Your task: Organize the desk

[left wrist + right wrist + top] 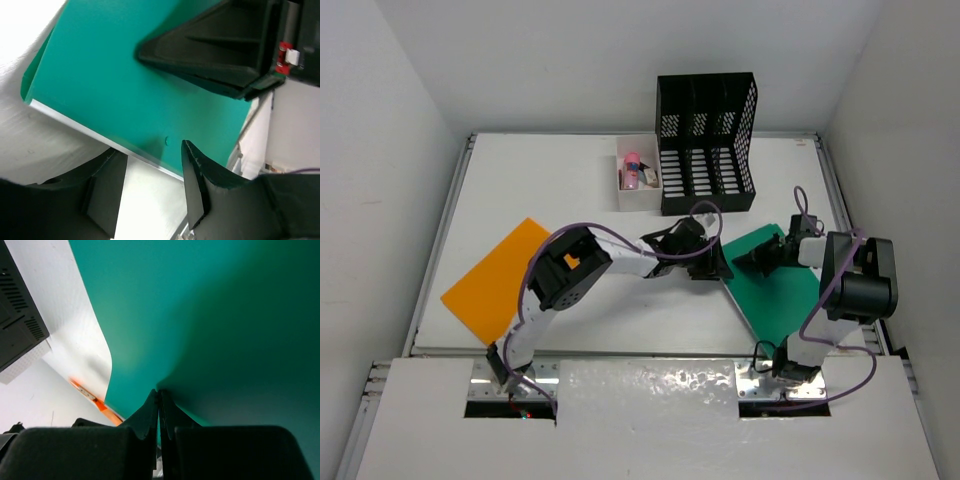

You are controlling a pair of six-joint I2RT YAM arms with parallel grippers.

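A green folder (785, 290) lies on the right of the white desk (550, 180). My right gripper (752, 262) is shut over the folder's left part, jaws pressed on top of the green sheet (200, 315) in the right wrist view, where my gripper (159, 396) shows no gap. My left gripper (712, 264) is open at the folder's near-left edge; in the left wrist view its jaws (150, 182) stand apart just short of the folder's edge (125, 90), which looks raised off the desk. An orange folder (495, 280) lies flat at the left.
A black mesh file organizer (708, 140) stands at the back centre. A small white open box (638, 198) beside it holds a pink bottle (631, 170). White walls enclose the desk. The organizer (20, 325) and a sliver of the orange folder (102, 406) show in the right wrist view.
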